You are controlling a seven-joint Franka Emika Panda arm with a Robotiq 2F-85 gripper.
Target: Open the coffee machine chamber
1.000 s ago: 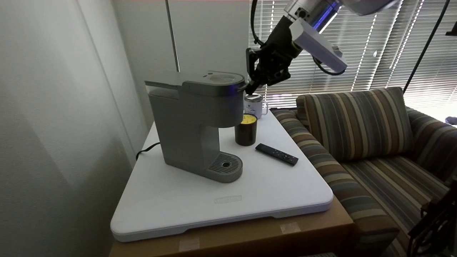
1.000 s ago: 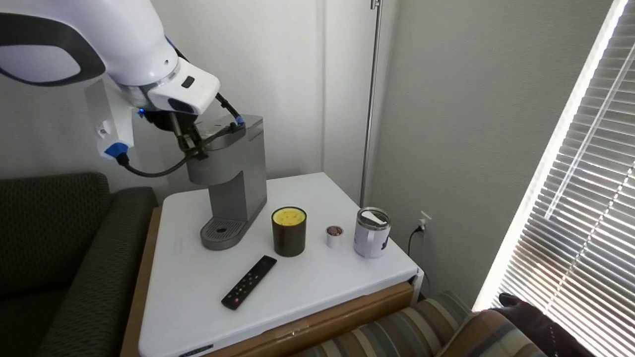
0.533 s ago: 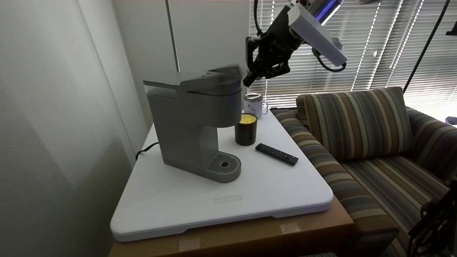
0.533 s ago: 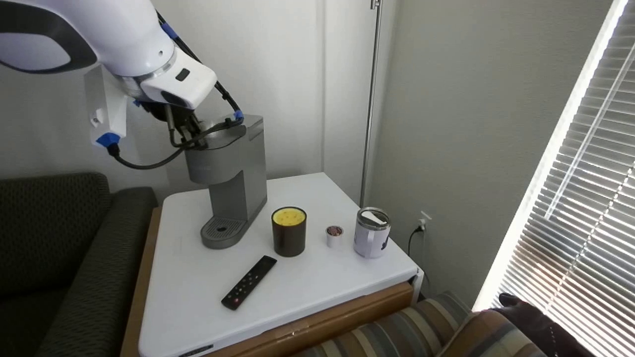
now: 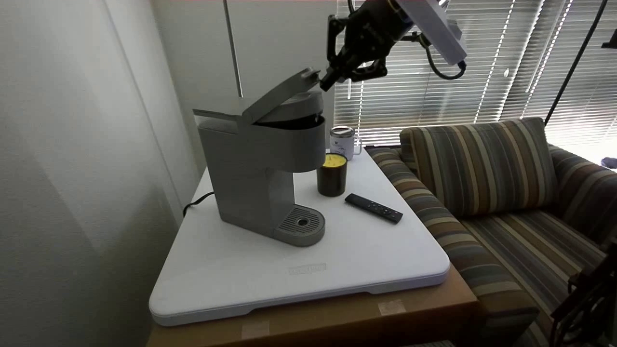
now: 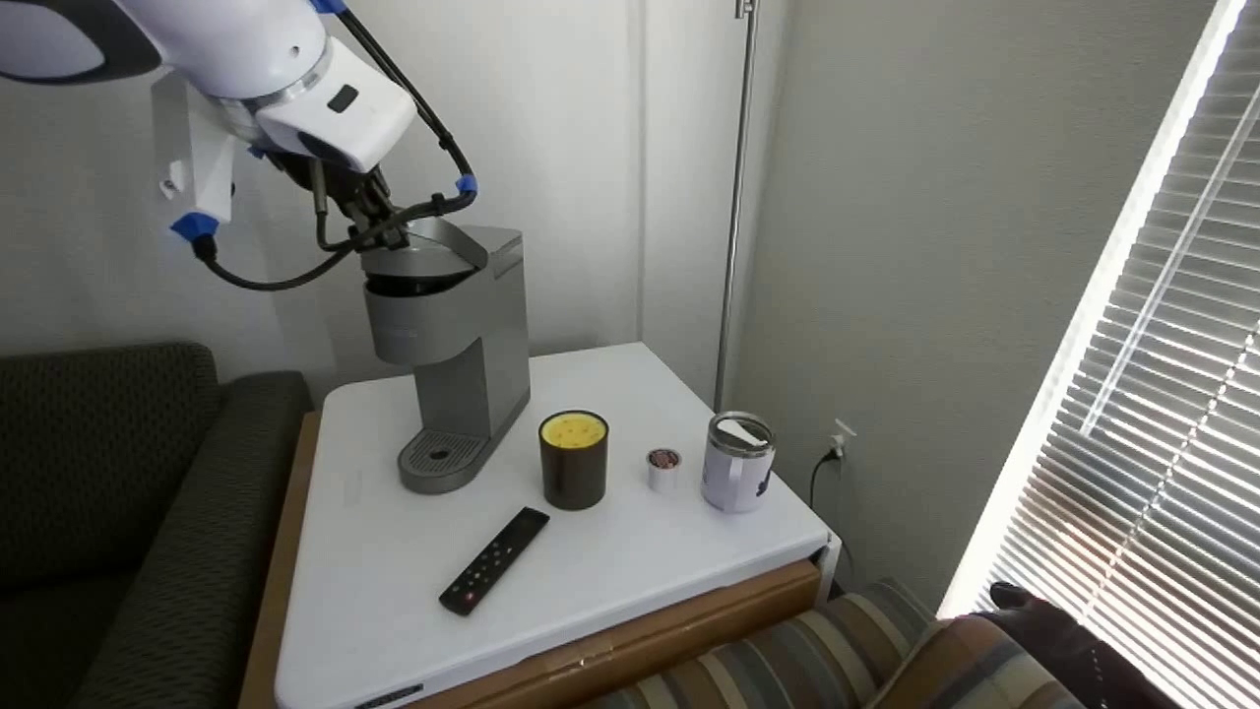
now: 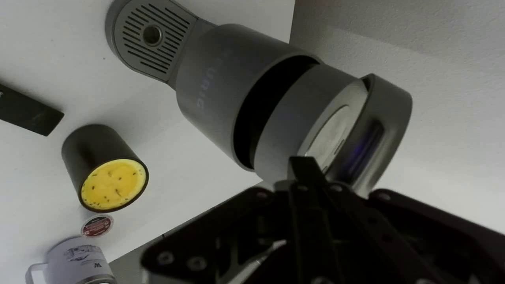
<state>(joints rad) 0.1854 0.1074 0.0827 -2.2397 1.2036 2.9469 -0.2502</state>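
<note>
The grey coffee machine (image 5: 255, 173) stands on the white table, also in the other views (image 6: 458, 325) (image 7: 205, 75). The chamber's lid handle (image 5: 284, 91) is tilted up, and the head under it is raised at the front. A dark gap (image 5: 299, 123) shows between head and body, also in the wrist view (image 7: 264, 106). My gripper (image 5: 326, 85) has its fingers together at the front edge of the raised lid, by the curved handle (image 7: 378, 134). In the wrist view the fingertips (image 7: 305, 167) overlap the lid's front; whether they touch it is unclear. Nothing shows between them.
A dark jar with yellow contents (image 6: 574, 463), a remote (image 6: 494, 561), a small pod (image 6: 663, 470) and a lidded mug (image 6: 736, 463) stand on the white table (image 6: 610, 591). A striped armchair (image 5: 482, 168) adjoins the table. A wall runs behind the machine.
My gripper has moved up with the lid's front edge. The lid, closed a second ago, has tilted up with its head, and the dark gap has appeared. The machine shifted very slightly.
</note>
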